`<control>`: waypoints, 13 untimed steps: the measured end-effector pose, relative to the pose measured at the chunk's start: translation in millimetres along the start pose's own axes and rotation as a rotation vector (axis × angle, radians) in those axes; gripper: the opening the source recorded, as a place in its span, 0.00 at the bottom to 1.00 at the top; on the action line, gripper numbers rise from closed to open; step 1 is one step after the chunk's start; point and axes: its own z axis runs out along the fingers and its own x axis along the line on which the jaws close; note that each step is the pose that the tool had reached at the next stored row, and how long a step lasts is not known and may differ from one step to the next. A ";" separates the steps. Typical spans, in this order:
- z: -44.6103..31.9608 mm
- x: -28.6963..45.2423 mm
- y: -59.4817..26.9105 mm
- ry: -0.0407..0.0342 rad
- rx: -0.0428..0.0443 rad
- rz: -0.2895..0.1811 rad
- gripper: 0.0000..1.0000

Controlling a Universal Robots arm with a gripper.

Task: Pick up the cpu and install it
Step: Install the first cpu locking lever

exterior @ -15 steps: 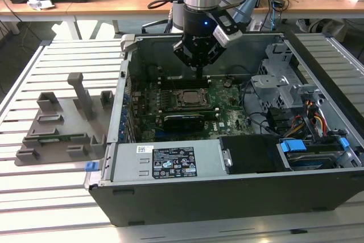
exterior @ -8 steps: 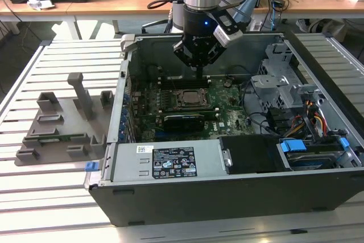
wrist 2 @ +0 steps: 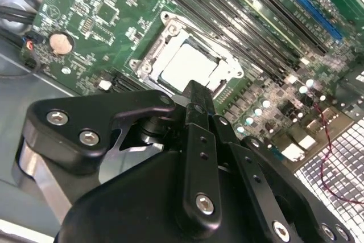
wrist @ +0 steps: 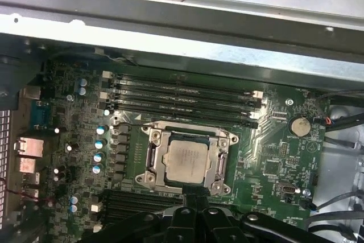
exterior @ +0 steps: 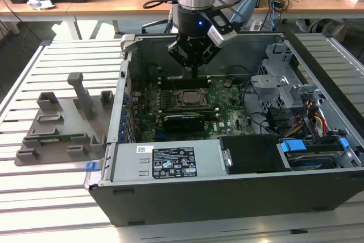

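Looks basically done: the silvery square cpu point(wrist: 189, 160) already sits in its socket just below the black hand point(exterior: 194, 75), whose fingers are together and empty.

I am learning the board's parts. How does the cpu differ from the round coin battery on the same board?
The cpu is square, the coin battery round. The cpu is clearly larger than the battery. The cpu lies inside a metal socket frame at the board's middle; the battery sits near the board's edge. Both are flat, silvery and lie on the green motherboard.
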 end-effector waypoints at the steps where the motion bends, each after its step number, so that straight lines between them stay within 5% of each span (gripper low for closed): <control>1: 0.0 2.4 0.3 -0.0001 0.0000 0.000 0.11; 5: -0.3 17.8 3.4 -0.0002 -0.0003 0.000 0.11; 13: -0.6 32.7 5.7 -0.0002 -0.0002 0.000 0.11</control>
